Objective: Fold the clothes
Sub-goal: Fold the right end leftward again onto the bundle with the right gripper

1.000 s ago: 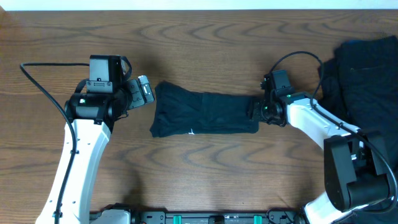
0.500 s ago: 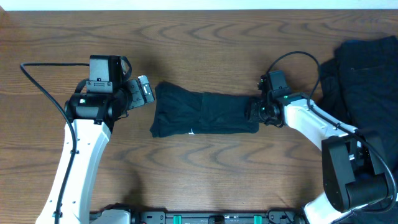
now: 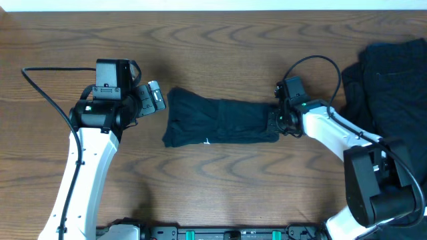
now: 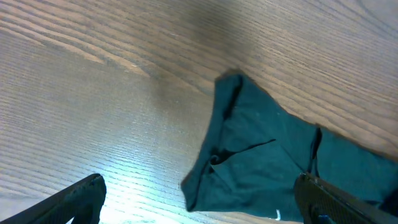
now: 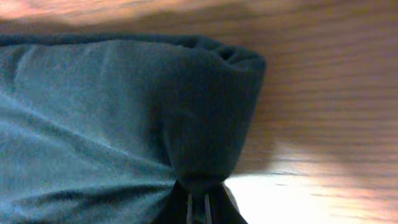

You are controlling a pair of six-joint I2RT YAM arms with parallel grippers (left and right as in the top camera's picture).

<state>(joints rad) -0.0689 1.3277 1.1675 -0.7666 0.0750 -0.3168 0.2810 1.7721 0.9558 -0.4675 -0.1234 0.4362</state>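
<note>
From overhead, the folded garment (image 3: 220, 122) lies as a long dark strip across the middle of the table (image 3: 220, 180). A pile of clothes (image 3: 390, 77) sits heaped at the far right edge. The right gripper (image 3: 274, 121) is at the strip's right end. The left gripper (image 3: 156, 97) sits just off its left end, apart from the cloth. The overhead view can't settle how the fingers stand, but the wrist cameras do. On the right wrist view, the fingers (image 5: 198, 208) are pressed together on a bunched fold at the garment's end, the cloth puckering into the pinch. On the left wrist view, that gripper's fingers (image 4: 78, 199) stand spread wide over the wood, and the strip's rumpled left end lies in front of them.
</note>
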